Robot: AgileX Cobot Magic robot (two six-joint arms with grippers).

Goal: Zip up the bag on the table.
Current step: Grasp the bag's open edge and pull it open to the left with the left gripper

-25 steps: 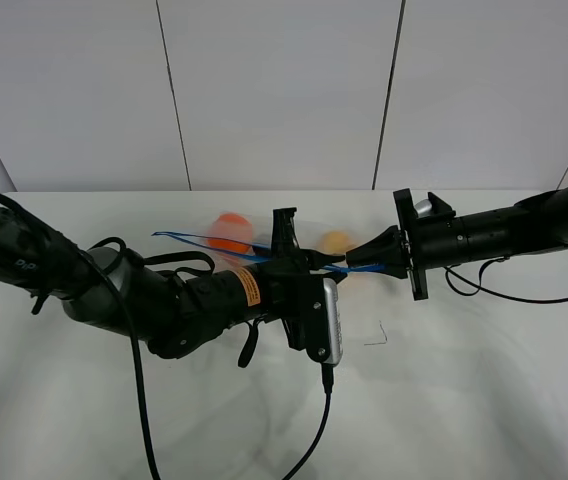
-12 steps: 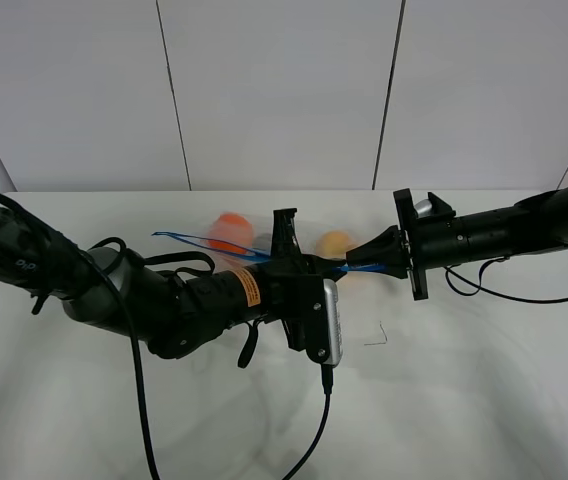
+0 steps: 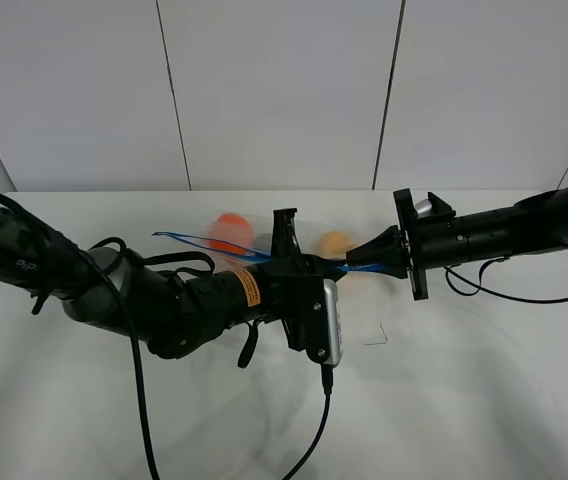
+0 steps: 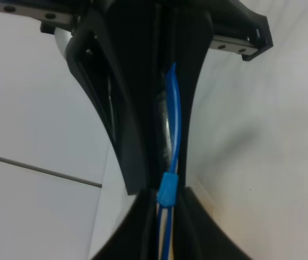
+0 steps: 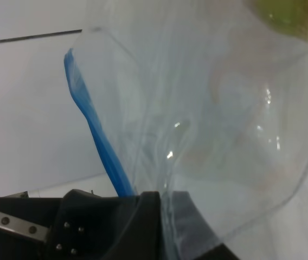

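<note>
Hardly anything has shifted since a second ago, only the left gripper (image 4: 165, 216) has pressed its jaws together, and now they pinch the blue zipper strip (image 4: 171, 119) just at its small slider (image 4: 168, 189). From the right of the high frame the right gripper (image 3: 362, 262) is fully closed on the same strip (the two sets of fingertips nearly meet). Between them, at the middle of the frame over the table (image 3: 464, 380), stretches the bag (image 5: 224, 135), an orange fruit (image 3: 229, 228) and a yellow fruit (image 3: 336, 242) seen blurred through it
</note>
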